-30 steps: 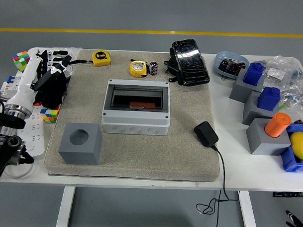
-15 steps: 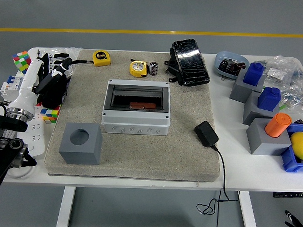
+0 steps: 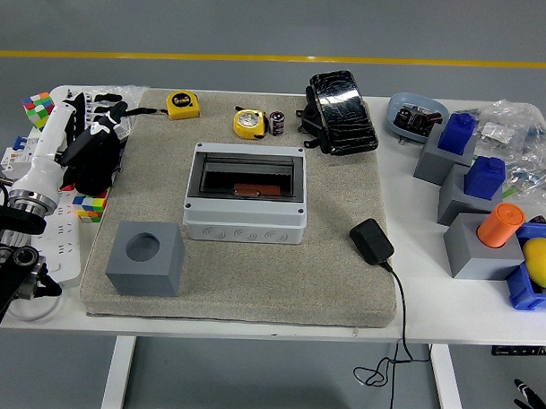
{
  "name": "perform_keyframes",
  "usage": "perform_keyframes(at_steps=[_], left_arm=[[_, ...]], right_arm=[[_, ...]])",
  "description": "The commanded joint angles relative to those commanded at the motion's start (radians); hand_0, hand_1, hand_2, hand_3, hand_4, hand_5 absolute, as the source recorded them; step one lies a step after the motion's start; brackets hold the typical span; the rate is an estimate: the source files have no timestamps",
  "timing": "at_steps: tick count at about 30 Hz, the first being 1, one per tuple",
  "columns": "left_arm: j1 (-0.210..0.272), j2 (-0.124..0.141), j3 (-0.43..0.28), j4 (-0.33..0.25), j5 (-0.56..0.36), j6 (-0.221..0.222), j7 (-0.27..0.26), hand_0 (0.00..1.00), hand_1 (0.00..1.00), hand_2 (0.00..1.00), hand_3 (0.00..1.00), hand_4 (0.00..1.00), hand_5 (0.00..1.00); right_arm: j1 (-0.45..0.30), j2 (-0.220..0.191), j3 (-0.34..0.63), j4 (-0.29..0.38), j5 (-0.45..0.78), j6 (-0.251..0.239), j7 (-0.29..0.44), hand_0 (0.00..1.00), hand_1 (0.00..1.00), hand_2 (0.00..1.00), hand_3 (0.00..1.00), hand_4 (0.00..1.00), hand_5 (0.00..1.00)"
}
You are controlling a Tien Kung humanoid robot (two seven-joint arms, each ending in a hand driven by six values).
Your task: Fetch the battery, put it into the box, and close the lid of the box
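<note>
Battery (image 3: 277, 123) upright at far edge of mat, just right of yellow tape measure (image 3: 249, 123), beyond open box (image 3: 245, 204). Left robot hand (image 3: 94, 144) at left counter edge, fingers relaxed, empty; battery far-right of it. Right robot hand barely visible, state unclear.

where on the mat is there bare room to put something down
Bare patches: left of the box, above the grey cube; the front strip below the box; the mat right of the box, above the black adapter. Crowded: the back edge with tape measures, battery and black pack.
</note>
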Motion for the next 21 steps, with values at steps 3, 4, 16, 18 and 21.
perform_keyframes(at_steps=[3,4,16,18,21], left_arm=[[-0.001,-0.001,0.001,0.000,0.001,-0.002,0.001,0.430,0.595,0.610,0.677,0.998,0.814],[-0.001,0.000,0.003,0.000,0.000,-0.003,0.001,0.430,0.595,0.610,0.677,0.998,0.814],[0.001,0.008,0.008,-0.001,-0.001,-0.008,0.000,0.429,0.594,0.607,0.672,0.998,0.814],[0.002,0.008,0.011,-0.001,-0.001,-0.009,0.000,0.429,0.594,0.605,0.665,0.998,0.812],[0.007,0.006,0.007,-0.002,0.000,-0.009,0.001,0.429,0.594,0.605,0.665,0.998,0.812]], right_arm=[[-0.001,0.001,0.003,0.000,-0.004,0.000,0.000,0.626,0.686,0.668,0.549,0.917,0.493],[-0.002,0.002,0.003,0.000,-0.004,0.000,0.000,0.626,0.686,0.668,0.549,0.917,0.493],[-0.003,0.009,-0.007,0.000,0.002,-0.008,0.003,0.625,0.686,0.668,0.548,0.917,0.493],[-0.006,0.011,-0.004,0.000,0.000,-0.010,0.002,0.623,0.686,0.668,0.549,0.916,0.493],[-0.009,0.013,-0.002,0.000,-0.002,-0.011,0.001,0.623,0.686,0.668,0.549,0.916,0.493]])
